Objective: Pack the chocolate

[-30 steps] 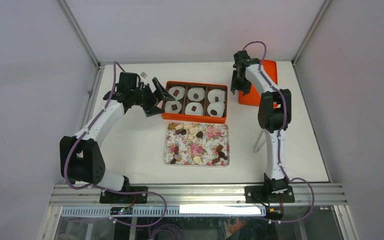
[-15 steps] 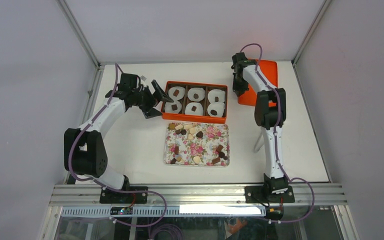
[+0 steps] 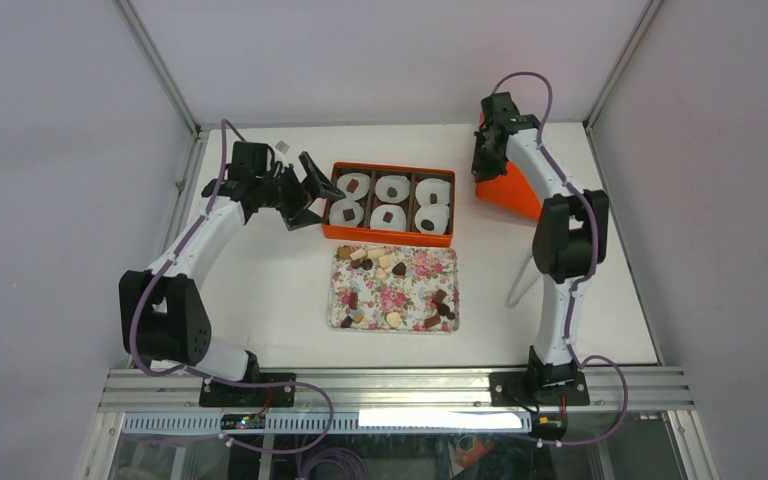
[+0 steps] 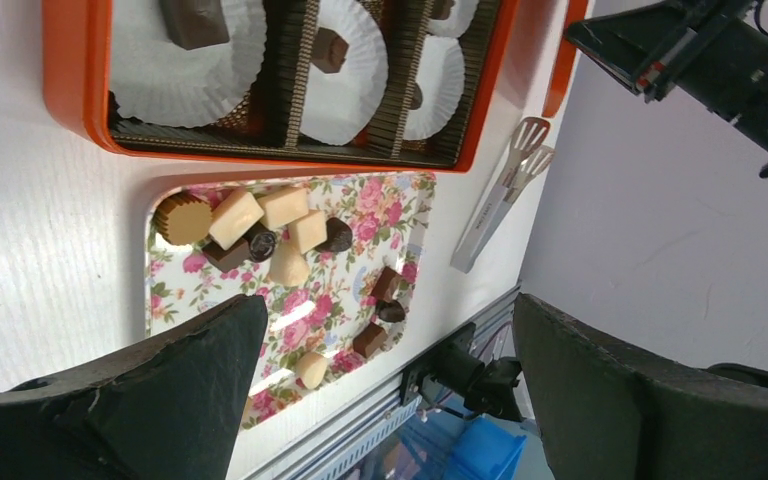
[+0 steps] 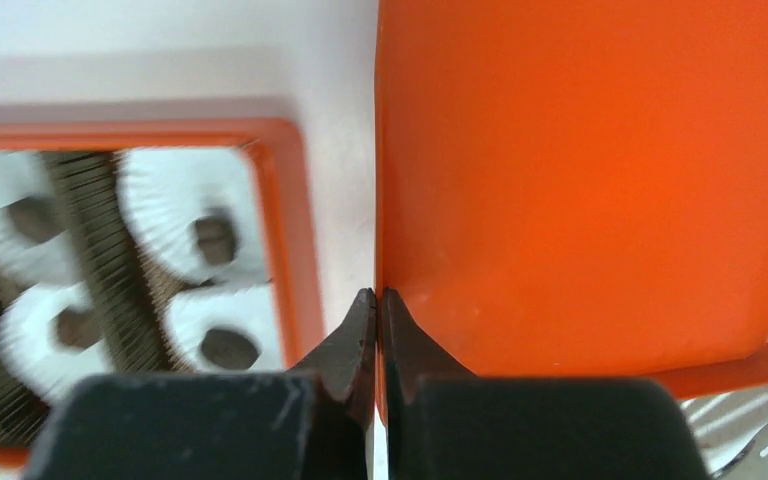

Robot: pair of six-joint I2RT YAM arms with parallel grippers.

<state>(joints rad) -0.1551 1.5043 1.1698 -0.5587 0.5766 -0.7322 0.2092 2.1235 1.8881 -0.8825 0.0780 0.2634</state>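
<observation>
Small chocolate pieces [image 3: 392, 288], dark brown and tan, lie on the flower-print tray [image 3: 415, 268]; they also show in the left wrist view [image 4: 260, 230]. The orange box [image 3: 388, 239] behind it holds white paper cups, each with a chocolate in it. My left gripper [image 3: 312, 195] is open and empty at the box's left end, fingers [image 4: 160, 400] wide apart. My right gripper [image 3: 487, 150] is shut on the left edge of the orange lid [image 3: 515, 185], which is tilted up off the table. In the right wrist view the jaws pinch the lid [image 5: 580, 170] at its edge.
Metal tongs [image 3: 520, 285] lie on the table right of the tray, also seen in the left wrist view [image 4: 500, 205]. The box's right rim [image 5: 285, 230] sits just left of the held lid. Enclosure walls stand at the back and both sides.
My right gripper has lifted the lid's left edge, so the lid now tilts. My left arm has barely moved.
</observation>
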